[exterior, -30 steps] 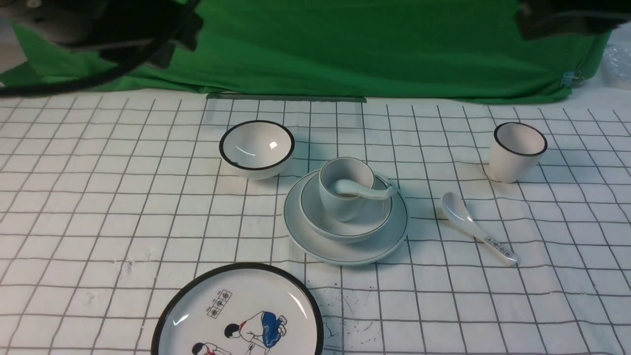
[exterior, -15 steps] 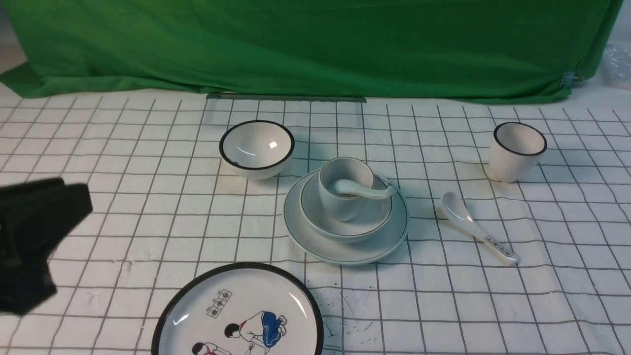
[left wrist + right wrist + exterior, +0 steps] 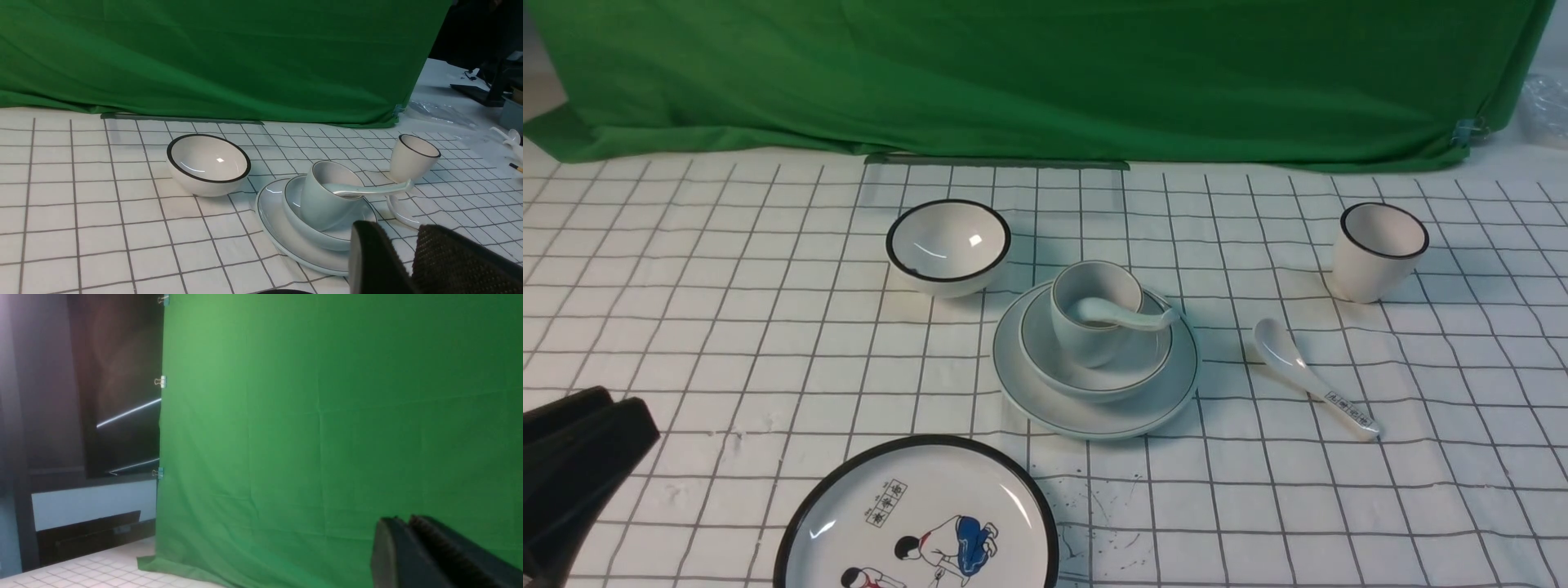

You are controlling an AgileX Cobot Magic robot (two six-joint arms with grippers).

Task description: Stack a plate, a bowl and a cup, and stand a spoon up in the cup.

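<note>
Plate and its stack stand well to the right of the left gripper, which is cut off at the near left corner, empty, its fingers too close together to tell whether they touch. The plate's middle is hidden under the bowl, which holds the cup; the spoon leans in the cup, scoop partly hidden, handle jutting right. The right gripper, seen only against the green cloth, is clenched on nothing.

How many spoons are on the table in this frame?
2. One spoon leans in the cup at the centre; the other spoon, with writing on its handle, lies on the cloth right of it.
</note>
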